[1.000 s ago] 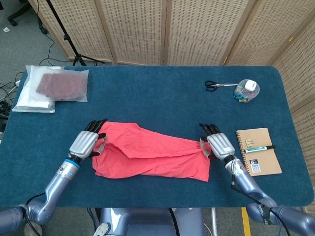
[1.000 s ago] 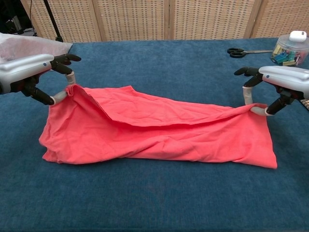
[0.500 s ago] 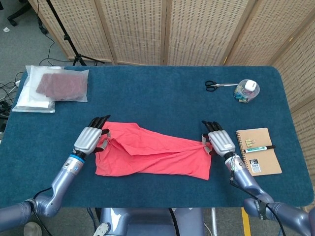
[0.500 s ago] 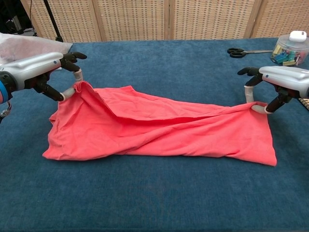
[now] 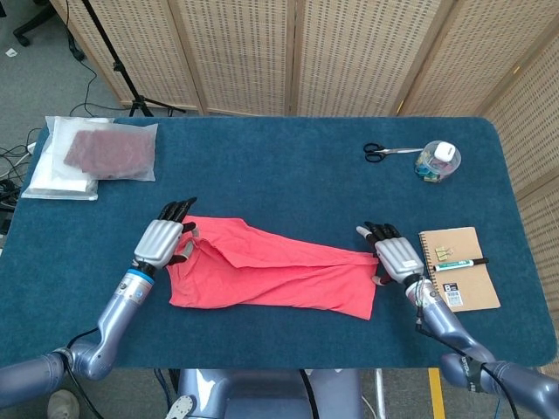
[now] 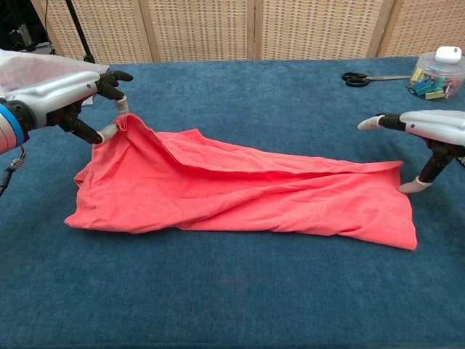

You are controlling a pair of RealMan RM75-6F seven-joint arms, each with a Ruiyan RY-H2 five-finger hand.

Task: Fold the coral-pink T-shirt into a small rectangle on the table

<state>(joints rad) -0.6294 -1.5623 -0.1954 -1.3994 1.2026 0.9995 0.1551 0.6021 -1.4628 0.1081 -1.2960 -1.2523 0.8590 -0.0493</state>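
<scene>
Coral-pink T-shirt (image 6: 240,196) lies crumpled lengthwise on the blue worktop (image 5: 279,175), half folded, between the two hands. Left hand (image 6: 87,98) pinches the shirt's raised far-left corner between thumb and finger (cloth lifted slightly off the surface). Right hand (image 6: 421,142) holds nothing, fingers spread, one fingertip just beside the shirt's right edge.

- You're in a lab or studio: woven folding screens (image 5: 349,52), a tripod stand (image 5: 118,61) and floor cables (image 5: 13,157) surround your blue-covered desk (image 5: 288,166).
</scene>
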